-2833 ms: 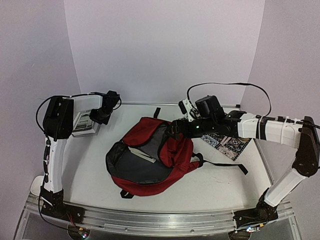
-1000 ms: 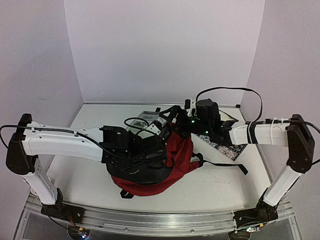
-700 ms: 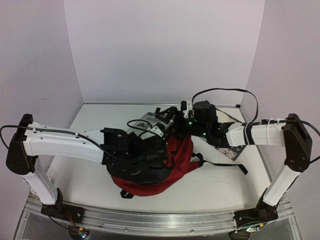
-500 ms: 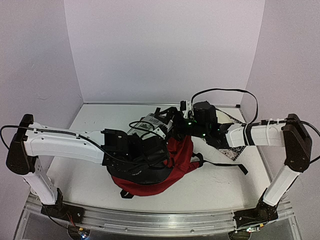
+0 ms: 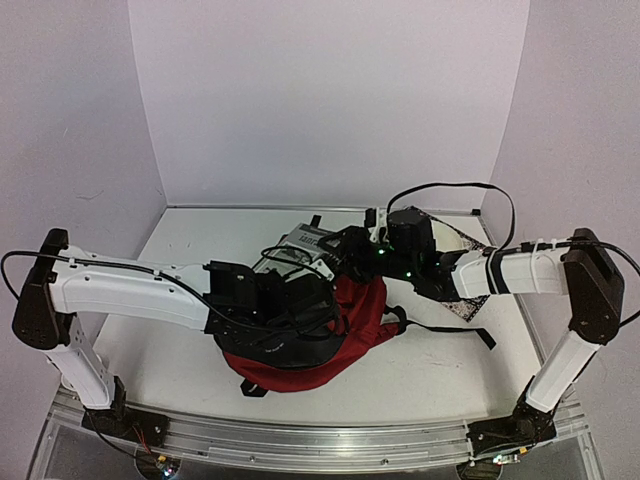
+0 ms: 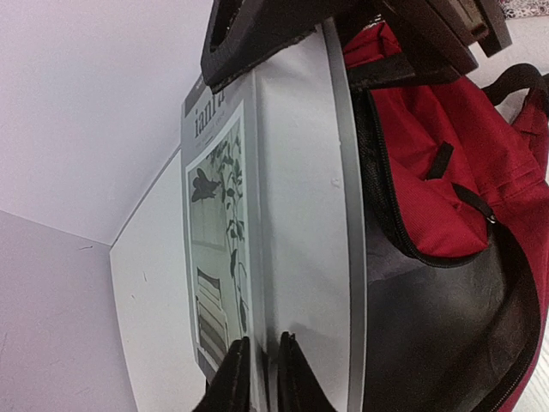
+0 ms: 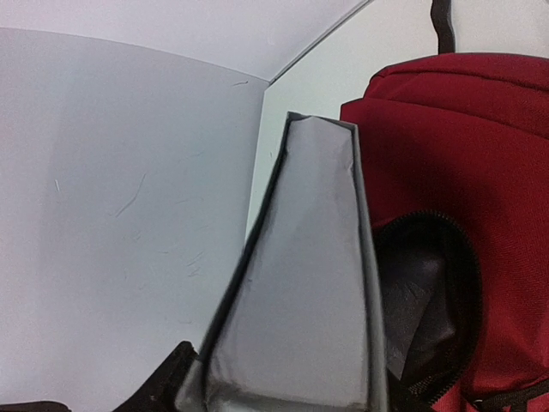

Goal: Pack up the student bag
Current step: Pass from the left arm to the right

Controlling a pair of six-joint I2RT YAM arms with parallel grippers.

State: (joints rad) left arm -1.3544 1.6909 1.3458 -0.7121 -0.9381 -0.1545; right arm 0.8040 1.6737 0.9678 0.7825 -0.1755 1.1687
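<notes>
The student bag (image 5: 365, 305) lies mid-table, dark red with its mouth unzipped and its grey lining (image 6: 429, 343) showing. A grey book (image 5: 305, 240) with an illustrated cover hangs over the bag's far left rim. My left gripper (image 5: 288, 258) reaches in from the left and is shut on the book's near edge (image 6: 292, 215), its fingertips (image 6: 233, 378) pinching it. My right gripper (image 5: 345, 246) comes from the right, jaws closed on the book's far end (image 7: 309, 283), with one finger (image 7: 167, 378) against its corner. The bag's red top (image 7: 463, 129) sits just right of the book.
A patterned cloth item (image 5: 465, 305) lies under my right forearm at the back right. A black bag strap (image 5: 450, 328) trails right across the table. The two arms meet over the bag's far side. White walls close in the table at the back and sides.
My right gripper stayed nearly still at the book's far end. The book shifted slightly right. My left arm stayed nearly still.
</notes>
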